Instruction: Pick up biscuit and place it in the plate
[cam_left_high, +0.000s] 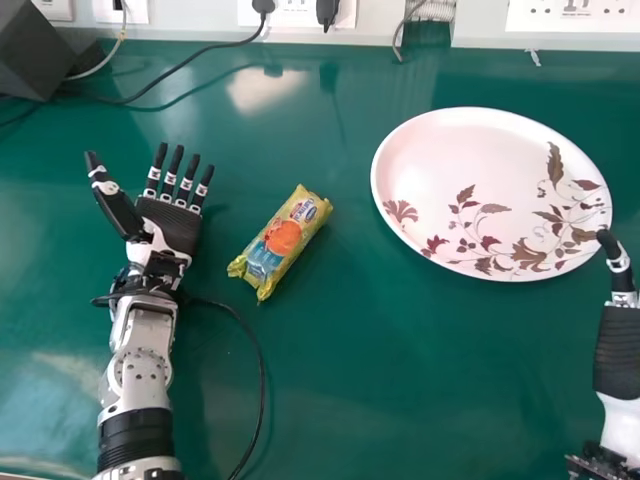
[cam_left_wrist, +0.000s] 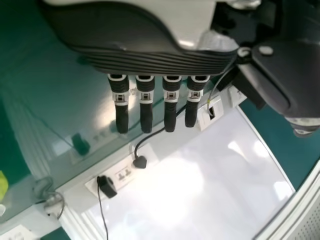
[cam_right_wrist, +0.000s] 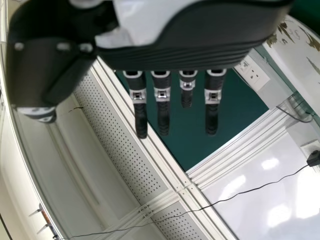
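The biscuit (cam_left_high: 281, 243), in a yellow packet with an orange and blue print, lies slanted on the green table. To its left, apart from it, is my left hand (cam_left_high: 172, 222), palm up with straight fingers and the thumb spread out. In the left wrist view the left hand (cam_left_wrist: 145, 102) has straight fingers and holds nothing. The white oval plate (cam_left_high: 465, 190) with brown leaf patterns lies to the right of the biscuit. Beside the plate's right rim is my right hand (cam_left_high: 617, 345), partly cut off by the view's edge; in the right wrist view the right hand (cam_right_wrist: 162, 102) has its fingers extended, holding nothing.
A dark box (cam_left_high: 45, 55) stands at the back left, with black cables (cam_left_high: 150, 88) running over the table from it. Another thin cable (cam_left_high: 262, 375) loops beside the left forearm. Wall sockets (cam_left_high: 570, 18) line the table's far edge.
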